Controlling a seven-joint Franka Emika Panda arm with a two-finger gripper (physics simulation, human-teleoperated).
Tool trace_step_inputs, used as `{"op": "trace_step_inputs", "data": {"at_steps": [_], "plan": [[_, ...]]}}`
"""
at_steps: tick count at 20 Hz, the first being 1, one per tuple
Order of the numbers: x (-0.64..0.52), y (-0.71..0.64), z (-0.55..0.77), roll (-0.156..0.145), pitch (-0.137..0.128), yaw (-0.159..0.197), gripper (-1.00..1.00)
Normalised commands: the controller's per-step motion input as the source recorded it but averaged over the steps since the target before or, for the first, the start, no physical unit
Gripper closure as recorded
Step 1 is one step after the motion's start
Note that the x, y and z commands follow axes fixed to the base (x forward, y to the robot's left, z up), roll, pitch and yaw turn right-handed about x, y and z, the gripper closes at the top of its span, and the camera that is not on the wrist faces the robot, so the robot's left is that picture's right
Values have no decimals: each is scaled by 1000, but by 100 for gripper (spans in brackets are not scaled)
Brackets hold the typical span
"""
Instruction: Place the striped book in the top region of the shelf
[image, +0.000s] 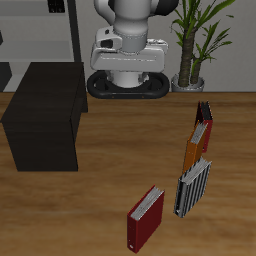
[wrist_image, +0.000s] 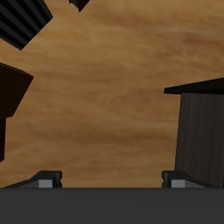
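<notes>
The striped book (image: 193, 187) stands on edge on the wooden table near the front, with narrow black and white stripes and pale page edges. It also shows in the wrist view (wrist_image: 22, 22) at the picture's edge. The shelf (image: 45, 118) is a large matte black box on the table, far across from the books; one corner of it shows in the wrist view (wrist_image: 203, 131). My gripper (wrist_image: 112, 180) hangs high at the table's back near the robot base (image: 128, 58), far from both. Its fingers (wrist_image: 48, 178) stand wide apart and hold nothing.
A dark red book (image: 146, 218) stands near the front edge beside the striped book. An orange book (image: 197, 145) and a dark book (image: 204, 112) stand behind the striped book. A grey rack (image: 40, 30) and a potted plant (image: 195, 40) stand behind the table.
</notes>
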Motion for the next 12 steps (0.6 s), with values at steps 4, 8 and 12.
{"op": "trace_step_inputs", "data": {"at_steps": [4, 8, 12], "plan": [[220, 185, -61, 32, 9, 3, -100], [219, 221, -10, -4, -2, -32, -100], [465, 393, 80, -22, -18, -30, -100]]}}
